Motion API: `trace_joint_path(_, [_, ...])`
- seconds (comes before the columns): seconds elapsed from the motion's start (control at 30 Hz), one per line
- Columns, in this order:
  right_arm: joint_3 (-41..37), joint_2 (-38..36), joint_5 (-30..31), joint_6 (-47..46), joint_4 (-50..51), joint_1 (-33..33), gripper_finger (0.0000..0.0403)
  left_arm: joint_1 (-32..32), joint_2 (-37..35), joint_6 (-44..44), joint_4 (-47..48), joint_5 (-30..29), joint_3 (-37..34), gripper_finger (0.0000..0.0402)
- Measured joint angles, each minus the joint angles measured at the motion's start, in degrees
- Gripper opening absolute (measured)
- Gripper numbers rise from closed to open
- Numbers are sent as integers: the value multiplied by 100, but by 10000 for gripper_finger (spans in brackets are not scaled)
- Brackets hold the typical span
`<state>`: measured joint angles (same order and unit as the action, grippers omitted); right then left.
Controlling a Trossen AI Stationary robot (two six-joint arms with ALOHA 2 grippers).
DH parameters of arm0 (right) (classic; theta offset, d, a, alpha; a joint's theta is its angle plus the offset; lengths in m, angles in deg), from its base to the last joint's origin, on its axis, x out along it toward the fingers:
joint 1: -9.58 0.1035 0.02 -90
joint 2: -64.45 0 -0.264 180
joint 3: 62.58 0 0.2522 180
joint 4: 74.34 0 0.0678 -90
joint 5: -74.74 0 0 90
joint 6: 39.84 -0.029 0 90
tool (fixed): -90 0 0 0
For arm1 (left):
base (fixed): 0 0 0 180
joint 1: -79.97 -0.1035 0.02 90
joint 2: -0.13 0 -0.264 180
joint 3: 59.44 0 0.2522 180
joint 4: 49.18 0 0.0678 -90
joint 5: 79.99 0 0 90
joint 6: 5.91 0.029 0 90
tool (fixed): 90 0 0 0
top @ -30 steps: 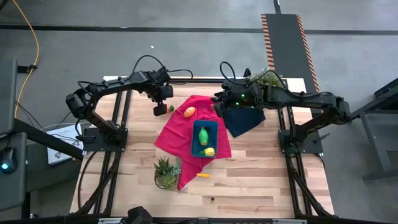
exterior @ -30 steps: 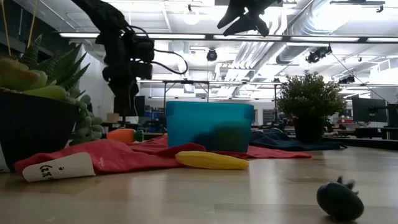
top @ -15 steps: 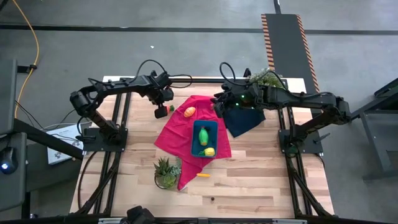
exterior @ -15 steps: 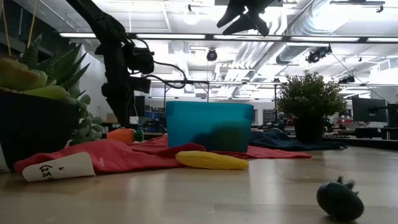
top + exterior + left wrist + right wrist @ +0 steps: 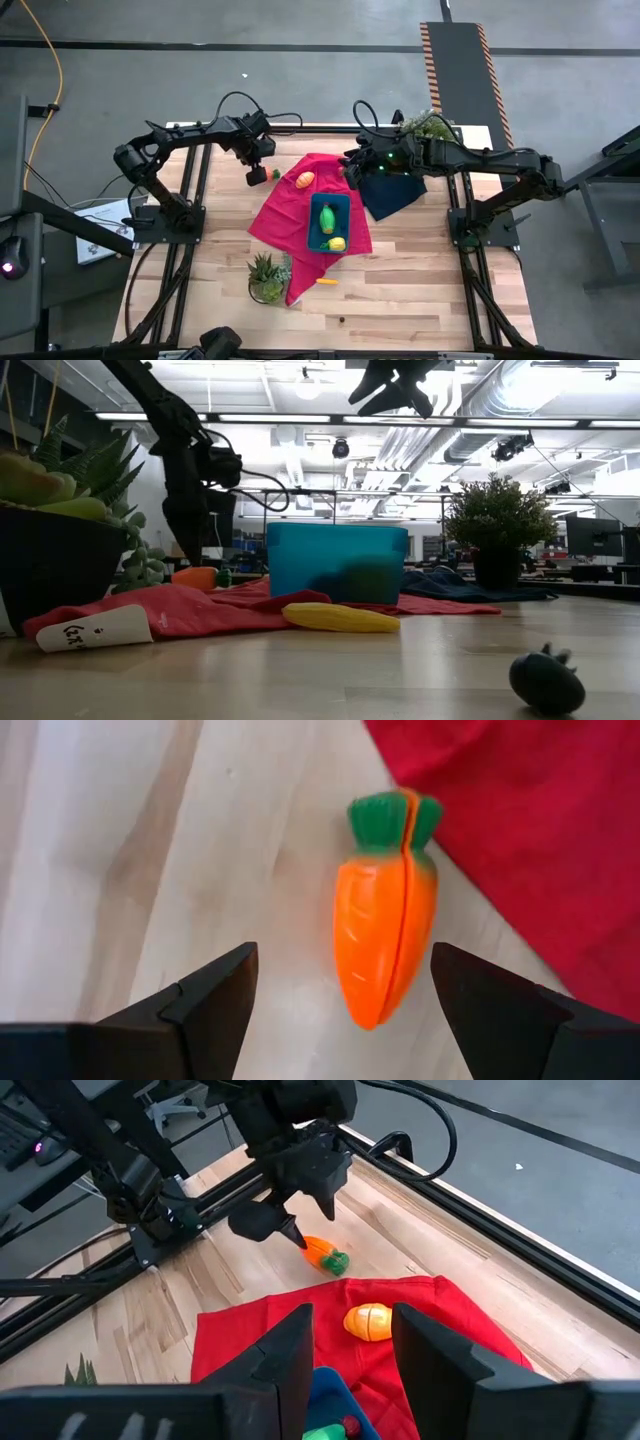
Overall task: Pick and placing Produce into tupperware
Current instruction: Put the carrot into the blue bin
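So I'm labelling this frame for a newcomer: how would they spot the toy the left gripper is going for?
Start at the red cloth in the table's middle and go just off its far-left edge onto bare wood. There lies a toy carrot, under the open left gripper. Its green top sets it apart from the yellow-orange fruit on the cloth.
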<state>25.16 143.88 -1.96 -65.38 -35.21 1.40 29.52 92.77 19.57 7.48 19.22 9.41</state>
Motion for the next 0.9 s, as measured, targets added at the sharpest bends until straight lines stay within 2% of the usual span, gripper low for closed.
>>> trace_joint_path(0.2, [0, 0, 2, -4, 1, 0, 130, 81, 27, 136, 5, 153, 0, 284])
trace_joint_path(0.9, [0, 0, 28, 52, 2, -4, 130, 98, 27, 445, -10, 22, 0, 284])
